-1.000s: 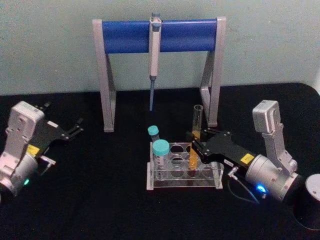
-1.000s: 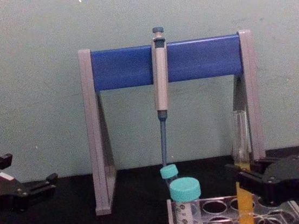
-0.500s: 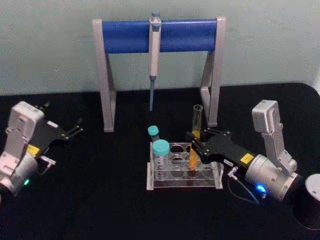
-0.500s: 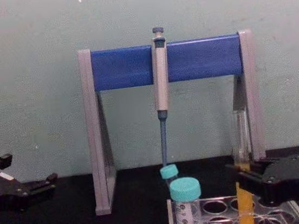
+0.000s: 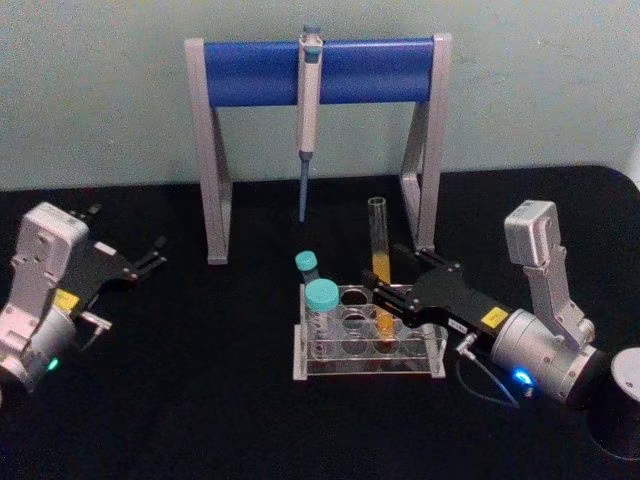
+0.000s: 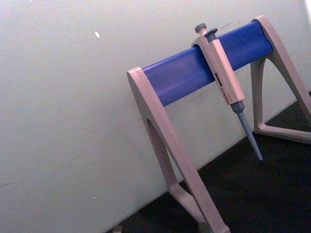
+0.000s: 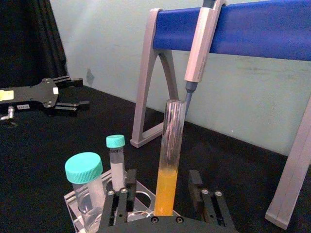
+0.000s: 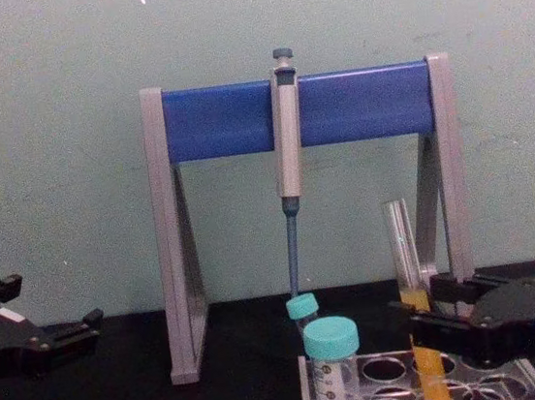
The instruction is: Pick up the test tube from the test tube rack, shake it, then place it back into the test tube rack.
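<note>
A black bench [image 5: 200, 400] fills my view, with a pale green wall behind it. At the far side stands a tall grey pipette stand [image 5: 318, 70] with a blue crossbar, and a grey pipette [image 5: 308, 110] hangs from the bar's middle, tip down.

Near the centre sits the test tube rack [image 5: 365, 345], low and clear, with rows of round holes. Its left end holds two teal-capped tubes [image 5: 321, 300], one large and near, one smaller behind it. The test tube [image 5: 381, 262] stands in a hole toward the right, tilted a little to the left, its top well above the rack. Orange-yellow liquid fills its lower part; the upper glass is clear and open.

My right pincer [image 5: 388, 297] reaches in from the right, over the rack's right end. Its fingers [image 7: 119, 204] are spread, one on each side of the test tube, with gaps visible from the wrist camera, so they do not pinch it.

My left pincer [image 5: 155, 254] rests far left on the bench, well apart from the rack, its fingers spread wide apart and holding nothing.
</note>
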`<state>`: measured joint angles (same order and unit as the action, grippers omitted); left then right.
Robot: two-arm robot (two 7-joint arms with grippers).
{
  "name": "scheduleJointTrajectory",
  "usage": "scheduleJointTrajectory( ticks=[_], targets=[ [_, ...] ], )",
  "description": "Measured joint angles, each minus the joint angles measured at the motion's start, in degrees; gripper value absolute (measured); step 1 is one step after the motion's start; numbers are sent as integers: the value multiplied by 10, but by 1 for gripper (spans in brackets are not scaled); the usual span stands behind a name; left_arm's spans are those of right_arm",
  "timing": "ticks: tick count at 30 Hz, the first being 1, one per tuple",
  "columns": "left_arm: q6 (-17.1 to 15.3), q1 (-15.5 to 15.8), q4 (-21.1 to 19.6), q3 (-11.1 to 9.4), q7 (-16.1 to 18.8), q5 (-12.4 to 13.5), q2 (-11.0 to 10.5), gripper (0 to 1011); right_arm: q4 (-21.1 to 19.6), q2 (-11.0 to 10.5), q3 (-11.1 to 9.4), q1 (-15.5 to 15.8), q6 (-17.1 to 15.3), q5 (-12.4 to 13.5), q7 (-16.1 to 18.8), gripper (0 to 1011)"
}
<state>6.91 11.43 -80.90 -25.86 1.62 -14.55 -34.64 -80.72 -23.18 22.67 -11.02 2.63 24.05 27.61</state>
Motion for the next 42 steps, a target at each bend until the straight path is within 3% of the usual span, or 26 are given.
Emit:
scheduleJointTrajectory(
  ticks=[12, 21, 28, 34, 42],
  targets=[
    [0, 0, 0, 0, 0, 0, 0, 1002, 0, 0, 0, 0, 0, 1, 0, 1000],
    [0, 0, 0, 0, 0, 0, 0, 1001, -10, -7, -5, 8, 10, 3, 4, 1000],
    [0, 0, 0, 0, 0, 0, 0, 1001, -49, -33, -33, 49, 36, 6, -1, 1000],
    [0, 0, 0, 0, 0, 0, 0, 1001, -76, -41, -71, 94, 62, -8, -45, 1000],
    [0, 0, 0, 0, 0, 0, 0, 1001, -72, -19, -106, 126, 80, -39, -113, 1000]
  ],
)
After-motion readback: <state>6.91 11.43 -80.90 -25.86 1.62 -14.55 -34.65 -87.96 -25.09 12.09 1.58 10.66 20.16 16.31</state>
